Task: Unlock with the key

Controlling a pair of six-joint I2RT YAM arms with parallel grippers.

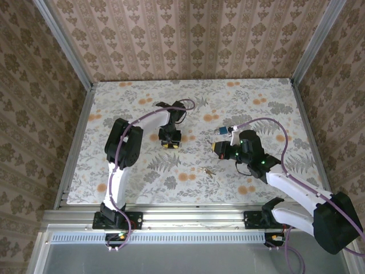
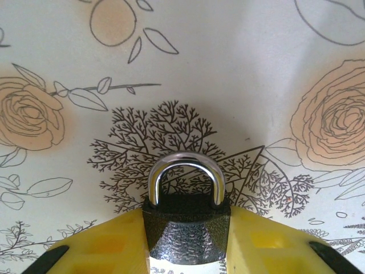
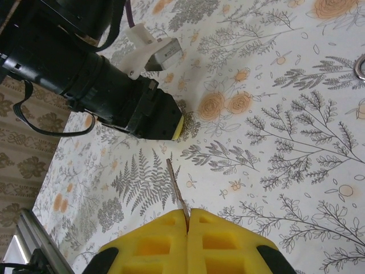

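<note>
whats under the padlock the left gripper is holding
Floral table cover, visible through the shackle loop of the padlock. Jaws of the left gripper cover the lock's sides; its keyhole end is unseen.

Loose keys (image 1: 208, 170) on floral table (image 1: 256, 182)

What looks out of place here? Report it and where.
Nothing stands out. The left tool grips the padlock, shackle closed; the right tool pinches the key; spare keys lie loose on the table.

Cameras: one overhead, two wrist-mounted.
Overhead looks down from the near edge; wrist views sit close over the same table (image 1: 274, 91).
</note>
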